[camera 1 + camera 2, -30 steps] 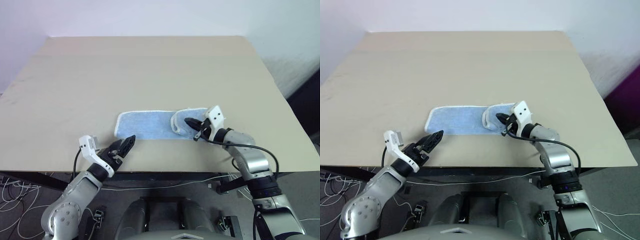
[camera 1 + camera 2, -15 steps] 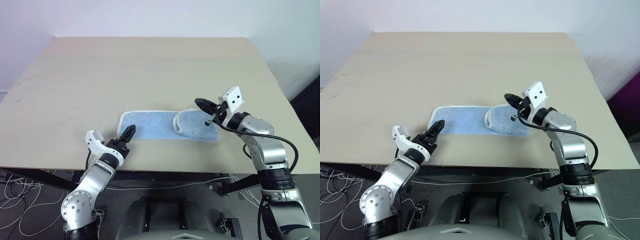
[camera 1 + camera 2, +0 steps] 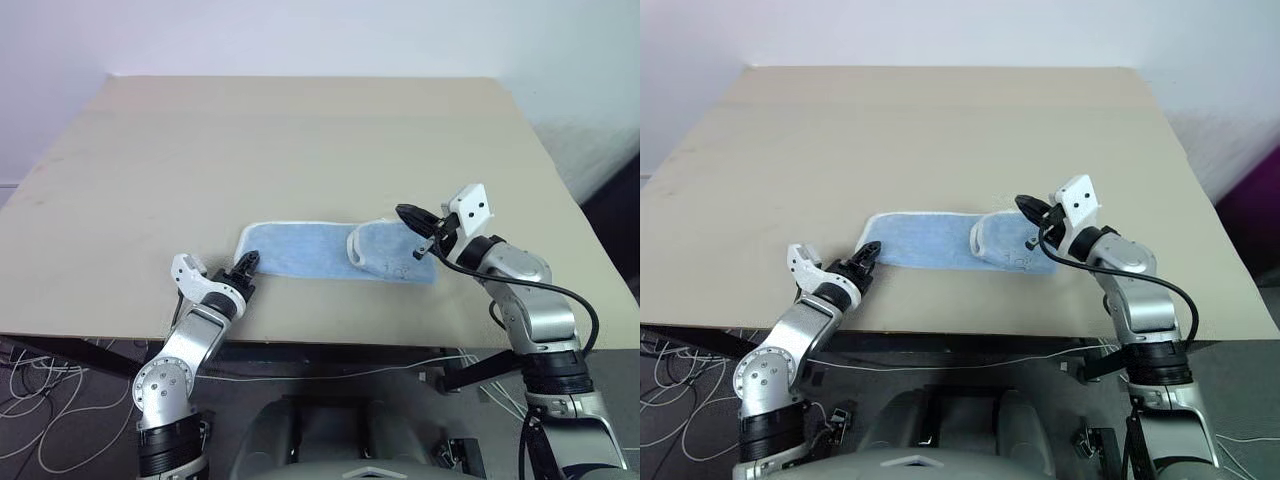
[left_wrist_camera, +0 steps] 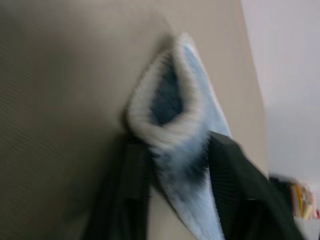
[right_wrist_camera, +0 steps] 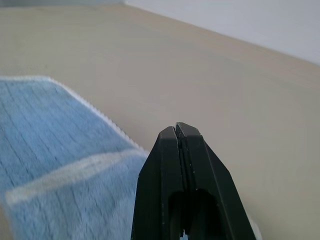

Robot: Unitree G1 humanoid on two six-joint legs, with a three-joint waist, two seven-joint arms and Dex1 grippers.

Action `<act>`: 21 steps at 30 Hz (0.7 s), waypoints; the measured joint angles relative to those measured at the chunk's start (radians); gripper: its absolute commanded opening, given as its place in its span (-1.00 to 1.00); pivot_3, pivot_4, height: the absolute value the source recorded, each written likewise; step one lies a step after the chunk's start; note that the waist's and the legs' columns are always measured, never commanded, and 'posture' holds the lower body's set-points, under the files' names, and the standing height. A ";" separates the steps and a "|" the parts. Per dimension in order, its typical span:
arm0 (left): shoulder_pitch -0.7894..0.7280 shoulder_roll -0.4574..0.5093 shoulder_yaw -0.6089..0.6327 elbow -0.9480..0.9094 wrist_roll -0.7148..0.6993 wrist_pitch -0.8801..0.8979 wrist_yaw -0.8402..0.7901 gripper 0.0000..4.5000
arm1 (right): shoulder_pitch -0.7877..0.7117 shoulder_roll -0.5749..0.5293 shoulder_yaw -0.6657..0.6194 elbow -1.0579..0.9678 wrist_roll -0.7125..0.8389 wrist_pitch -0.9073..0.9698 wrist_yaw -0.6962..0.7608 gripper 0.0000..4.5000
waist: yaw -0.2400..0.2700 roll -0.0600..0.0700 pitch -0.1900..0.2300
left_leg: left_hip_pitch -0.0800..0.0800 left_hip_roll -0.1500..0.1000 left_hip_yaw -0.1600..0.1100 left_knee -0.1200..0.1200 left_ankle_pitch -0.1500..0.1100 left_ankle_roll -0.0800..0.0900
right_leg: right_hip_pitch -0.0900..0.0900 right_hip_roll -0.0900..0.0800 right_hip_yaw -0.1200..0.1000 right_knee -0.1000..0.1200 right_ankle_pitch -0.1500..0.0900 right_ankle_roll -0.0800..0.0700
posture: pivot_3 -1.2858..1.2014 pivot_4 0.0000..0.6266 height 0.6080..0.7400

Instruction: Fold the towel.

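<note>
Left wrist view, towel [image 4: 176,131] between tool [image 4: 175,165] fingers

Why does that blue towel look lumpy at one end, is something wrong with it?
Nothing looks damaged or spilled. The towel lies as a long strip on the table, and its end near the right pincer is folded back over itself, so it sits rumpled, not flat. The left pincer is at the towel's other end.

The towel [image 3: 320,250] is light blue with a white hem and faint grid texture; the table [image 3: 300,140] under it is plain beige.
</note>
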 measured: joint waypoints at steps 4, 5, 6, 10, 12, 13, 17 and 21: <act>-0.014 -0.004 0.009 -0.001 -0.002 -0.025 0.000 -0.99 | 0.013 0.000 -0.001 -0.001 -0.001 -0.002 -0.005 -1.00 | 0.000 0.000 0.000 | 0.000 0.001 0.000 0.000 0.000 0.000 | 0.000 0.001 0.000 0.000 0.000 0.000 | 0.03 -0.52 1.00; -0.015 -0.004 0.014 0.001 -0.002 -0.029 0.000 -0.99 | 0.015 0.000 -0.001 -0.001 -0.002 -0.003 -0.007 -1.00 | -0.001 0.000 0.000 | 0.000 0.001 0.000 0.000 0.000 0.000 | 0.000 0.001 0.000 0.000 0.000 0.000 | 0.03 -0.52 1.00; -0.017 -0.005 0.017 0.003 -0.002 -0.040 0.000 -0.99 | 0.018 0.001 -0.001 -0.001 -0.003 -0.005 -0.009 -1.00 | -0.001 0.000 0.000 | 0.000 0.001 0.000 -0.001 0.000 0.000 | 0.000 0.001 0.000 -0.001 0.000 0.000 | 0.03 -0.52 1.00; -0.030 -0.005 0.047 0.008 -0.005 -0.070 -0.001 -0.99 | 0.029 0.001 -0.001 0.000 -0.009 -0.011 -0.010 -1.00 | 0.000 -0.001 0.001 | 0.000 0.001 0.000 -0.001 0.000 0.000 | 0.000 0.001 0.000 -0.001 0.000 0.000 | 0.03 -0.52 1.00; -0.043 0.008 0.063 0.008 -0.015 -0.087 -0.006 -0.99 | 0.029 0.001 -0.001 0.000 -0.010 -0.014 -0.012 -1.00 | -0.001 -0.001 0.001 | 0.000 0.001 0.000 -0.001 0.000 0.000 | 0.000 0.001 0.000 -0.001 0.000 0.000 | 0.03 -0.52 1.00; -0.049 0.028 0.077 0.009 -0.023 -0.091 -0.015 -0.99 | 0.029 0.001 -0.001 0.000 -0.010 -0.015 -0.012 -1.00 | -0.001 -0.002 0.001 | 0.000 0.001 0.000 -0.001 0.000 0.000 | 0.000 0.001 0.000 -0.001 0.000 0.000 | 0.03 -0.52 1.00; -0.059 0.151 0.168 0.030 -0.044 -0.110 -0.069 -0.99 | 0.030 0.000 -0.009 0.002 -0.011 -0.021 -0.018 -1.00 | -0.006 -0.001 0.001 | 0.000 0.002 0.000 -0.002 0.000 0.000 | -0.001 0.001 0.000 -0.001 0.000 0.000 | 0.03 -0.52 1.00; -0.080 0.284 0.230 0.081 -0.046 -0.103 -0.148 -0.99 | 0.030 0.000 -0.011 0.010 -0.012 -0.026 -0.020 -1.00 | -0.003 -0.002 0.002 | 0.000 0.001 0.000 -0.001 0.000 0.000 | -0.001 0.001 0.000 -0.001 0.000 0.000 | 0.03 -0.52 1.00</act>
